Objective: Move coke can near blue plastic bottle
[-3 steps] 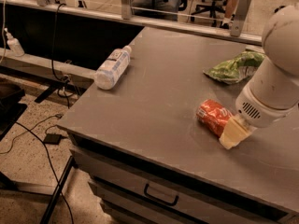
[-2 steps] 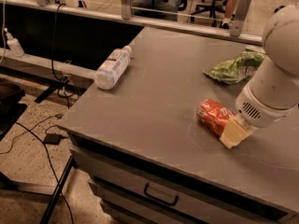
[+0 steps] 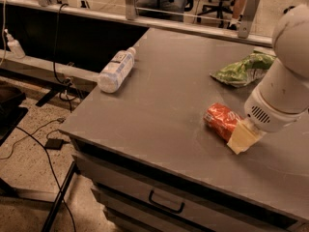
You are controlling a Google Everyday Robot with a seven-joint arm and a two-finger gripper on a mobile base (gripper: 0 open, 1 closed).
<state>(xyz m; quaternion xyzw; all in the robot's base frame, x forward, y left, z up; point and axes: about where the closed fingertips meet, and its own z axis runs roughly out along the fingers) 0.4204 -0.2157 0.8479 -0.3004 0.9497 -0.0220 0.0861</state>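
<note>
With gripper [image 3: 244, 138] at the coke can [image 3: 221, 121]'s right end, grasp impossible to tell: unchanged from a second ago, still well apart from blue plastic bottle [image 3: 116, 70]; carry not begun.

The coke can [image 3: 222, 121] is red with white letters. It lies on its side on the grey counter [image 3: 159, 105], at the lower right of the frame. The end effector [image 3: 244, 138] is right at its right end. The blue plastic bottle [image 3: 116, 70] lies on its side at the upper left, by the counter's edge, well apart from the can.
</note>
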